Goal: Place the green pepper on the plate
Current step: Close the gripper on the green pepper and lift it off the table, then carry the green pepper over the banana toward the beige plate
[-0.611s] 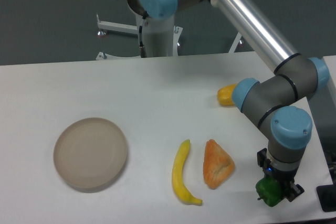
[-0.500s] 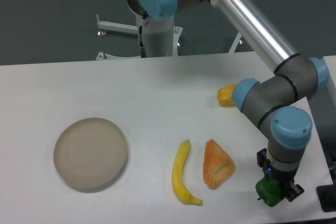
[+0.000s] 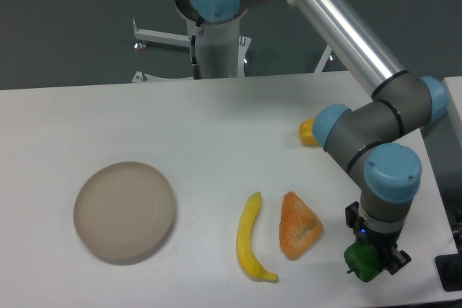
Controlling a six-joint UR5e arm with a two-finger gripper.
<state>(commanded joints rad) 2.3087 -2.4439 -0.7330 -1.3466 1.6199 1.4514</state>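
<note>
Gripper (image 3: 371, 258) clamped on green pepper (image 3: 362, 262) (no legible writing), well apart from plate (image 3: 125, 211).

The green pepper (image 3: 362, 262) at lower right looks glossy and smooth. The plate (image 3: 125, 211) at lower left has a matt beige finish. The arm (image 3: 346, 28) shows brushed bare metal with smooth blue plastic caps.
</note>
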